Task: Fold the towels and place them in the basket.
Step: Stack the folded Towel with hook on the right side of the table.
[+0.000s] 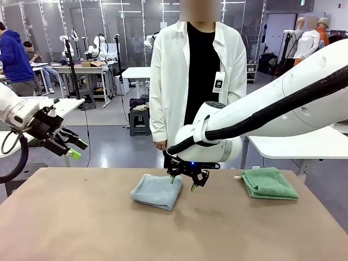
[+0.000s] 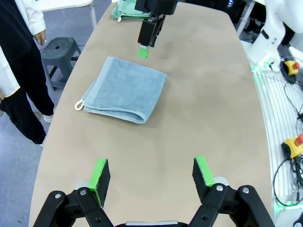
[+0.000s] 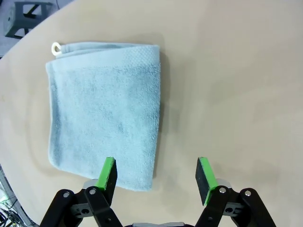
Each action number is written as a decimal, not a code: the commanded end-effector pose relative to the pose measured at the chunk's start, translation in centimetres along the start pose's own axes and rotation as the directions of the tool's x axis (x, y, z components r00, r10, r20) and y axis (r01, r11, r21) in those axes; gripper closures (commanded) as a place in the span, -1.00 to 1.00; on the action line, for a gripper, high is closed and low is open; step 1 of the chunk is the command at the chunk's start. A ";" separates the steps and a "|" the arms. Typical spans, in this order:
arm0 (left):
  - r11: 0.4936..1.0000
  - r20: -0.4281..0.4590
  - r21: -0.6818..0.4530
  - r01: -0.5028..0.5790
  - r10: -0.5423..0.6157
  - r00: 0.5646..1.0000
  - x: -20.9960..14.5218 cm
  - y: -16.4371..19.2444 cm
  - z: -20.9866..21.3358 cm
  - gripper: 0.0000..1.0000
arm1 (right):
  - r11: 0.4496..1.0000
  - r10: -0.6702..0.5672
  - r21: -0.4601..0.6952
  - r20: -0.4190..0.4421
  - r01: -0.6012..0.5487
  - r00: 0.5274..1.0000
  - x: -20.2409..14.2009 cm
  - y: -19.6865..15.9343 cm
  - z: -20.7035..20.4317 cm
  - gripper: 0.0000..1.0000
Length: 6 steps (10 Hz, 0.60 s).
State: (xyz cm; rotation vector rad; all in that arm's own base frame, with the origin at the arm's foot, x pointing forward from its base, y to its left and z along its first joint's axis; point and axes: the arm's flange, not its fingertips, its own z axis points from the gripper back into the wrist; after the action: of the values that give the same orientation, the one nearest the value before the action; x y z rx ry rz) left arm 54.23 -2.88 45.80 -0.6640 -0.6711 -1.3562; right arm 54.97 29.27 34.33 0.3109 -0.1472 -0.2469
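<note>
Front view puts my right gripper (image 1: 182, 181), jaws apart, above the folded blue towel (image 1: 157, 191), green towel (image 1: 269, 183) aside; left wrist view shows my left gripper (image 2: 152, 177) spread, idle; right wrist view suggests, perhaps, grasping the blue towel's edge next.
</note>
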 end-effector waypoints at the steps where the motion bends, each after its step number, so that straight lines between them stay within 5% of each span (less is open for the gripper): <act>1: 1.000 0.001 0.001 0.002 -0.002 1.000 0.1 0.0 0.1 -0.77 | 0.998 -0.051 0.029 0.033 0.050 0.998 -0.1 0.9 -1.1 -0.68; 6: 1.000 0.001 0.001 0.002 -0.002 1.000 0.1 0.0 0.1 -0.77 | 0.996 -0.060 0.062 0.052 0.057 0.997 0.0 1.4 -3.6 -0.68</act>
State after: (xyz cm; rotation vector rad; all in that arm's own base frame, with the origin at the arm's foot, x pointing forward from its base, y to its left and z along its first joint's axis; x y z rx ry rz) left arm 54.23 -2.88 45.80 -0.6641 -0.6711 -1.3563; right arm 55.37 30.72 31.60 0.3353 -0.1711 -0.2923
